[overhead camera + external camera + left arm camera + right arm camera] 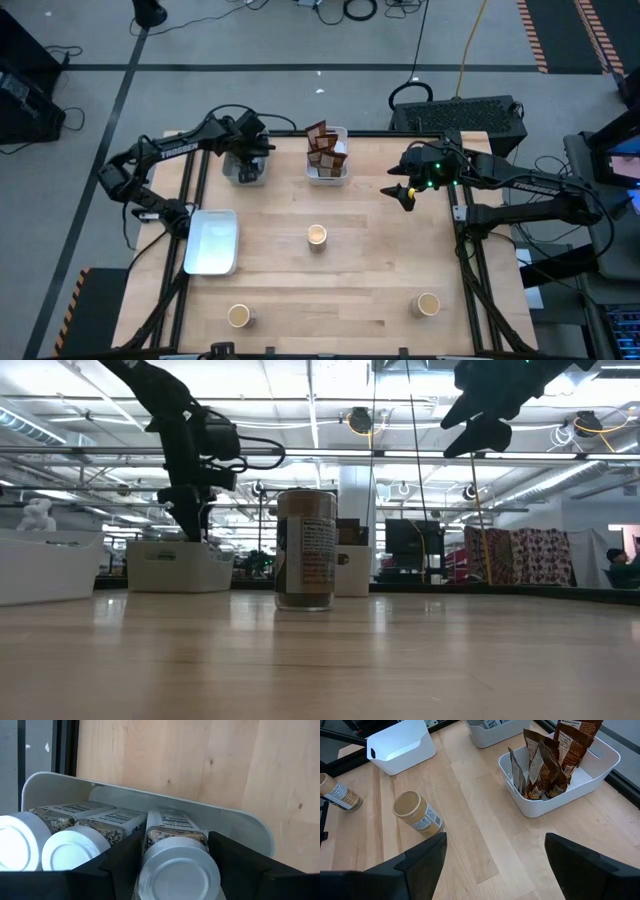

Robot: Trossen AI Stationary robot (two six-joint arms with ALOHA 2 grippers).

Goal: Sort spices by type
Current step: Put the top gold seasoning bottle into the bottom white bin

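Now the left gripper (177, 870) holds a white-topped jar (177, 875) between its fingers inside the tray (150, 800); right gripper (495, 855) hovers, fingers wide.

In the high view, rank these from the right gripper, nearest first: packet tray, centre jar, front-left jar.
From the right gripper, hovering open:
1. Packet tray, toward the table's back edge.
2. Centre jar, mid-table.
3. Front-left jar, near the front edge.

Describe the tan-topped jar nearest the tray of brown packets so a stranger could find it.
Start at the tray of brown packets on the table's far edge. Move toward the near edge: the jar stands alone mid-table. The other two tan-topped jars stand at the near corners.
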